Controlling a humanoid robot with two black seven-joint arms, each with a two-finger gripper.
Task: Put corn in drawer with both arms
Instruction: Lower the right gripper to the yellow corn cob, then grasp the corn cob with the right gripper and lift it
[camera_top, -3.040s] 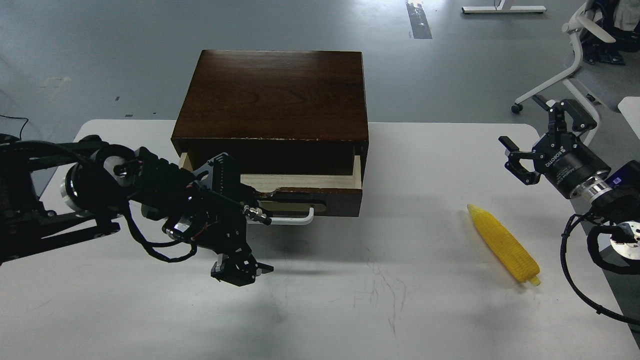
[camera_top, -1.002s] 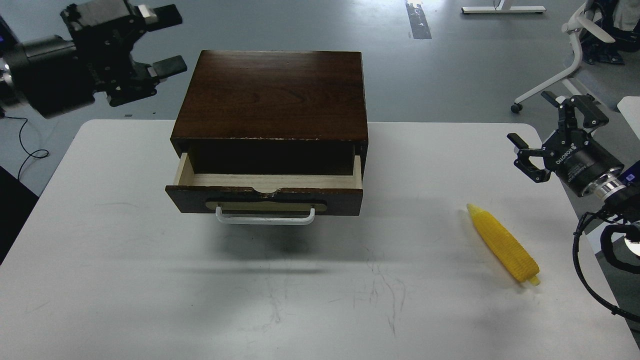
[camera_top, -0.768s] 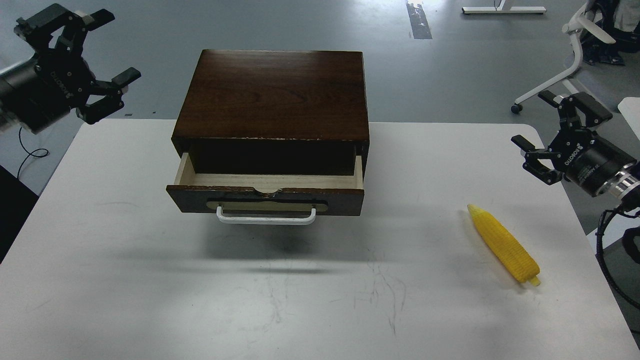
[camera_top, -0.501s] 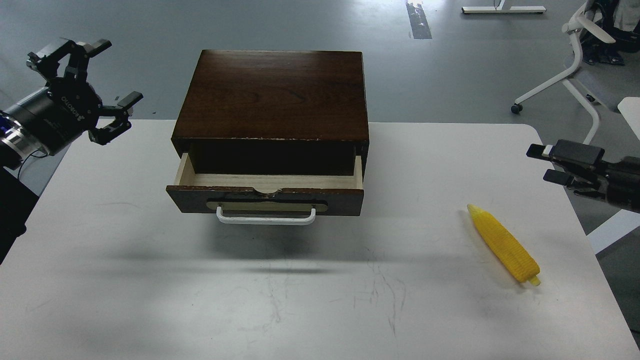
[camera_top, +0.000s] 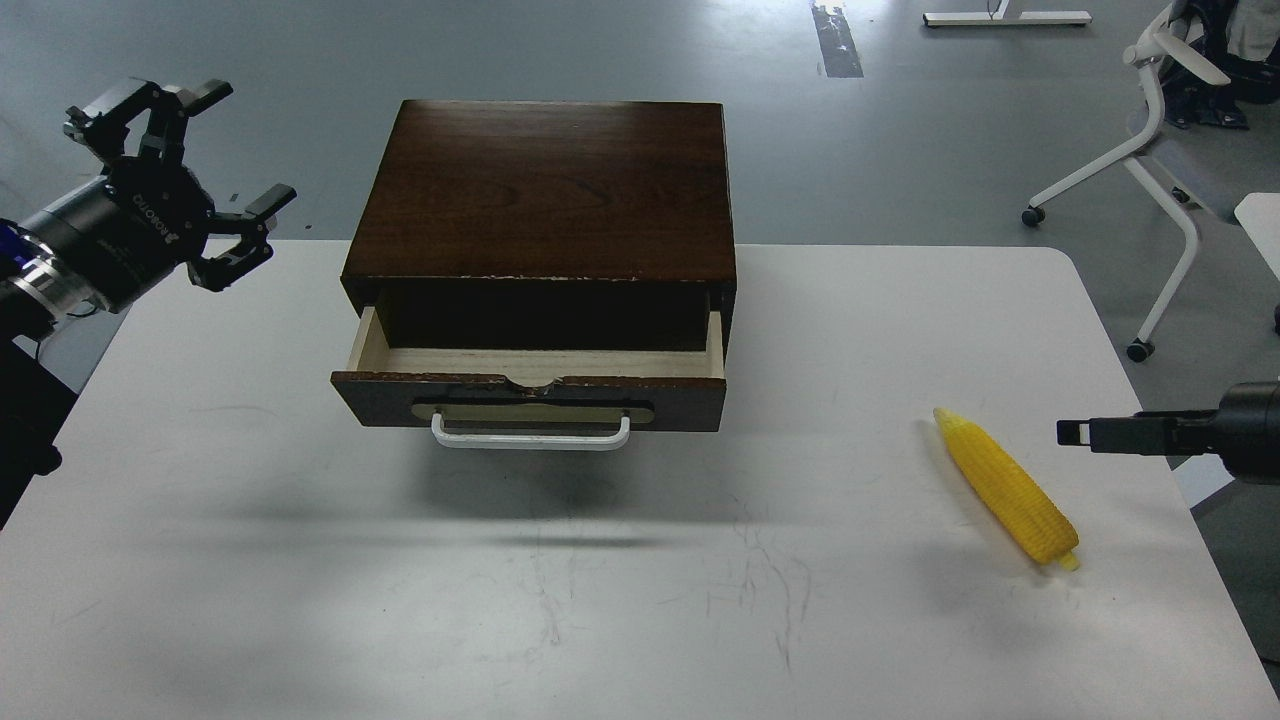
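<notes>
The yellow corn (camera_top: 1008, 488) lies on the white table (camera_top: 640, 600) at the right, tip pointing to the far left. The drawer (camera_top: 530, 398) of the dark wood cabinet (camera_top: 545, 190) stands partly pulled out, with pale wood inside and its white handle (camera_top: 530, 438) at the front. My left gripper (camera_top: 205, 150) is open and empty, raised at the far left, apart from the cabinet. My right gripper (camera_top: 1075, 433) comes in low from the right edge, seen edge-on as a thin dark bar just right of the corn and apart from it.
A white office chair (camera_top: 1165, 120) stands on the grey floor behind the table's right corner. The table's right edge runs close to the corn. The cabinet sits at the table's far middle.
My left arm has left the drawer handle and risen to the far left, fingers open. My right gripper has dropped and turned edge-on, level with the corn. The drawer stays partly out.
</notes>
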